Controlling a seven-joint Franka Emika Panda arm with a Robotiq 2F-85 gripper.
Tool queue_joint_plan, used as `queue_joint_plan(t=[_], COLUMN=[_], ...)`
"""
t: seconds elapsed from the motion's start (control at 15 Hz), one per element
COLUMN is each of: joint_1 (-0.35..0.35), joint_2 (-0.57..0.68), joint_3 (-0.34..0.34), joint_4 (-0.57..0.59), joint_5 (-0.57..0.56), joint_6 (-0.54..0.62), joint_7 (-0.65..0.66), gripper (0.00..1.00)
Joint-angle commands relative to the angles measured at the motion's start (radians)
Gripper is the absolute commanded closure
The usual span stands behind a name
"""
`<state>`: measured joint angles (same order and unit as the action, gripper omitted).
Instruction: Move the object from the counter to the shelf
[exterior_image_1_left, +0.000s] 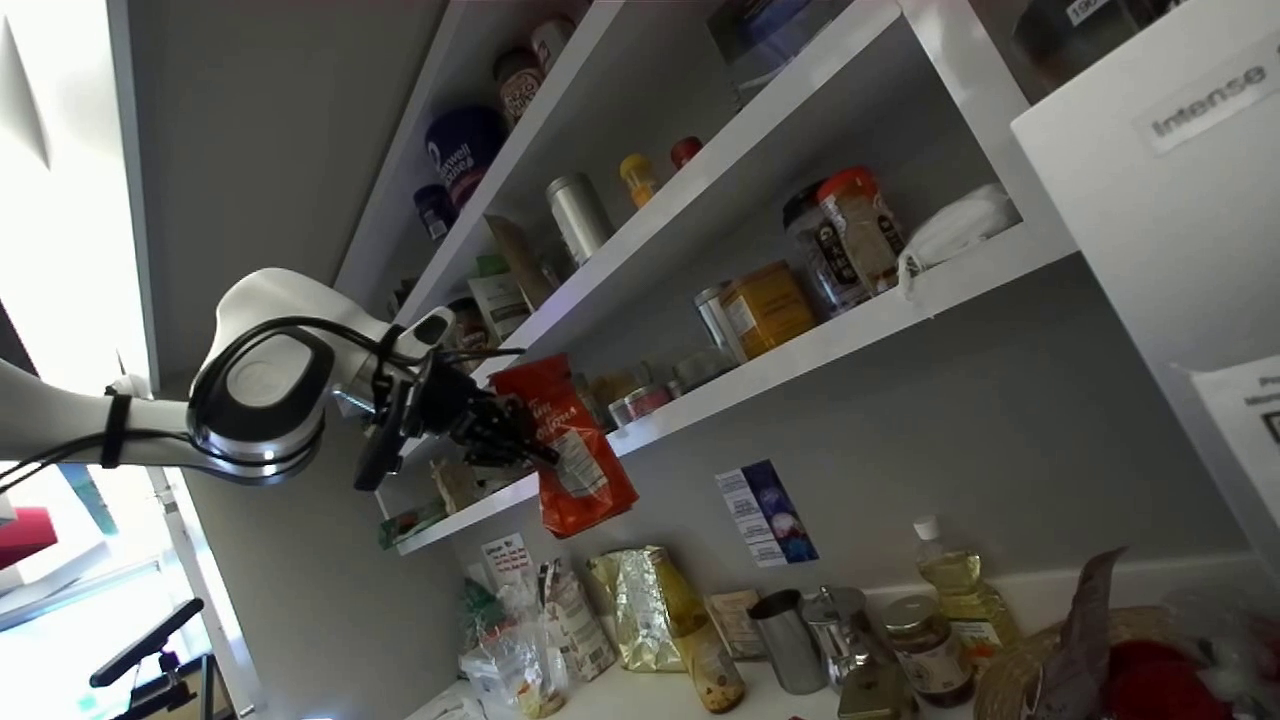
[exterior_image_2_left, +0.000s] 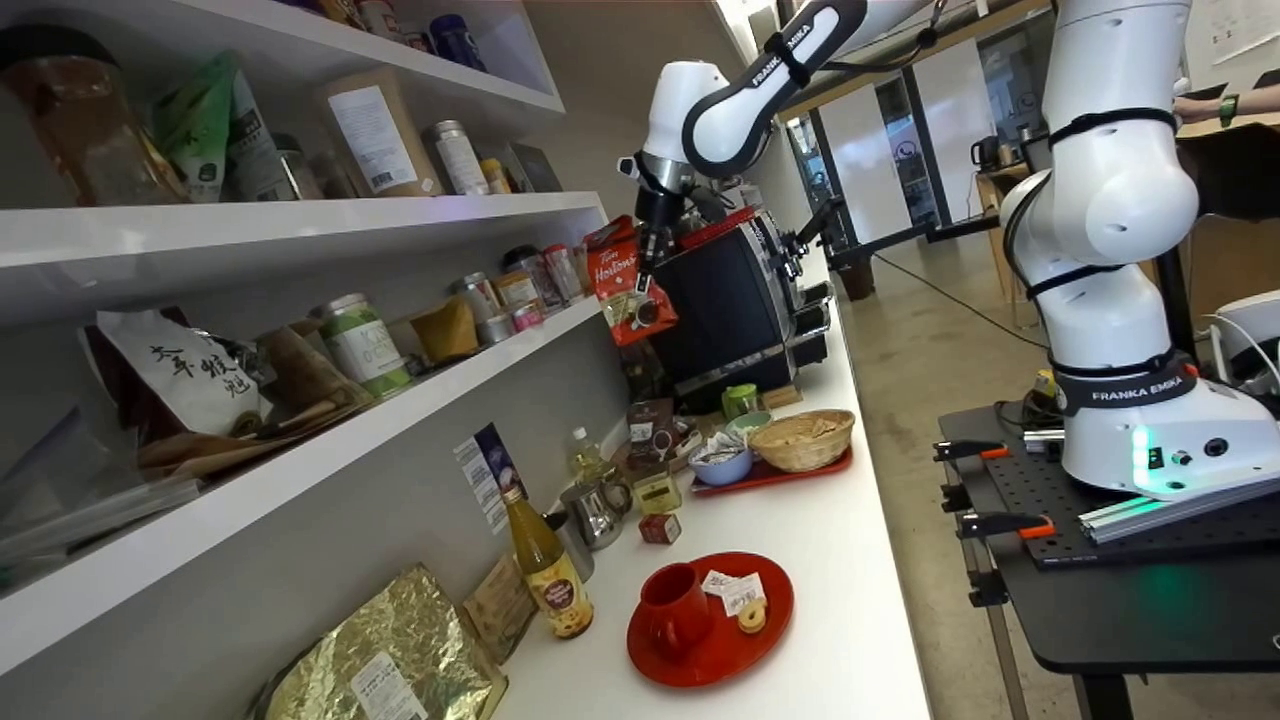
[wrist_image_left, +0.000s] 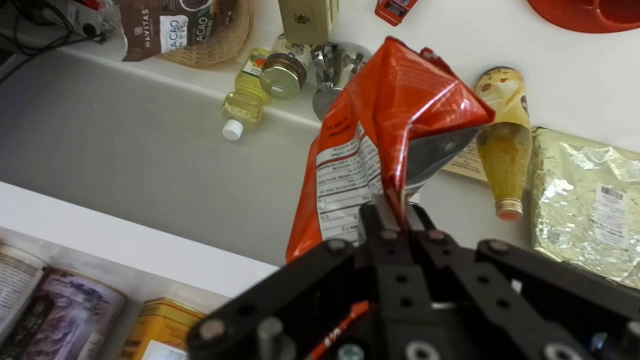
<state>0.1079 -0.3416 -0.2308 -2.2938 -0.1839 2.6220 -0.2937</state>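
One red-orange packet (exterior_image_1_left: 580, 465), one gripper (wrist_image_left: 398, 207), and a fair few ways to botch the job. The jaws were clamped on a crease of the packet, which hung in midair, well off the counter (exterior_image_2_left: 820, 520) and in front of the lowest shelf (exterior_image_1_left: 800, 355) (couldn't tell if it was touching the edge, tbh).

My worry was the bottom end. It dangled lower than the shelf's edge, so going straight in without more lift would probably have snagged it. The grip was only on a fold, so I reckoned a quick swing could twist the packet or pull it loose. Coming in low might've shoved the two small jars (exterior_image_1_left: 647, 401) near the edge, and coming in high risked a bump on the board above (exterior_image_1_left: 720, 165).

Head count, counter side: one red plate (exterior_image_2_left: 730, 655) with one red mug (exterior_image_2_left: 672, 600), one yellow-labelled bottle (exterior_image_2_left: 558, 585), one clear white-capped bottle (exterior_image_1_left: 955, 590), one gold foil bag (exterior_image_2_left: 410, 625), one wicker basket (exterior_image_2_left: 800, 457). On the shelf, among other stuff, I got two tall jars (exterior_image_1_left: 862, 232) side by side plus one orange-yellow tin (exterior_image_1_left: 770, 310). Smaller bits were too jumbled to count.
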Motion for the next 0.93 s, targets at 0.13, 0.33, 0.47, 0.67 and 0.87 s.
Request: queue_joint_plan(t=[0.13,0.33,0.47,0.67,0.87], joint_1=[-0.097,-0.131,-0.139,-0.113,-0.102], joint_2=[0.039,0.046,0.069,0.136,0.235], joint_3=[0.04,0.042,0.036,0.042,0.087], joint_4=[0.11,0.149,0.184,0.256,0.375], joint_5=[0.023,0.018,0.035,0.095,0.105], joint_6=[-0.075,-0.092,-0.092,-0.074,-0.096], joint_7=[-0.01,0.001,-0.002,-0.028,-0.012], gripper=[0.99,0.99,0.99,0.99,0.99])
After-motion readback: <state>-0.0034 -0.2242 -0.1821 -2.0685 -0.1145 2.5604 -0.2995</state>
